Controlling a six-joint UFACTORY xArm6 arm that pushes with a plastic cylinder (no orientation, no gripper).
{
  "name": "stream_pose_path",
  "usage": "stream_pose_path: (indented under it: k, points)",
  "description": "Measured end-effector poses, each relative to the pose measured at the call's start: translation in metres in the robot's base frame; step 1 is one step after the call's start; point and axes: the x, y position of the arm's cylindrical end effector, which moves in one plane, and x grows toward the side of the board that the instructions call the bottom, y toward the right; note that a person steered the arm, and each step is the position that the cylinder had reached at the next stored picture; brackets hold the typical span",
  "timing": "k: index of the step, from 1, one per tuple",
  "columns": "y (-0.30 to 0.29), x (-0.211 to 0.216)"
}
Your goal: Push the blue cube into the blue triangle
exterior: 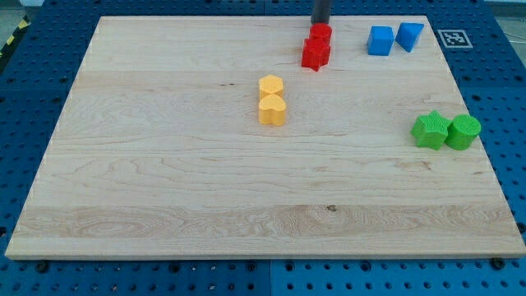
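wooden board (pixel 164 189): upright rod, my tip (pixel 320 22) just above red block (pixel 320 34); no claw.

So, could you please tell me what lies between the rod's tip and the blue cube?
In the camera view, only bare board lies between my tip and the blue cube; the red blocks sit just below my tip.

we see only the lowest stretch of our rod (pixel 320 10) at twelve o'clock, the rest cut by the top edge; my tip (pixel 320 22) meets the upper red block (pixel 320 34), contact unclear.
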Motion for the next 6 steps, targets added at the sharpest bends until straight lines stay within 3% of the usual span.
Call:
stream_pose_path:
  k: [4, 6]
  points:
    - [0.042, 0.061]
    - [0.081, 0.065]
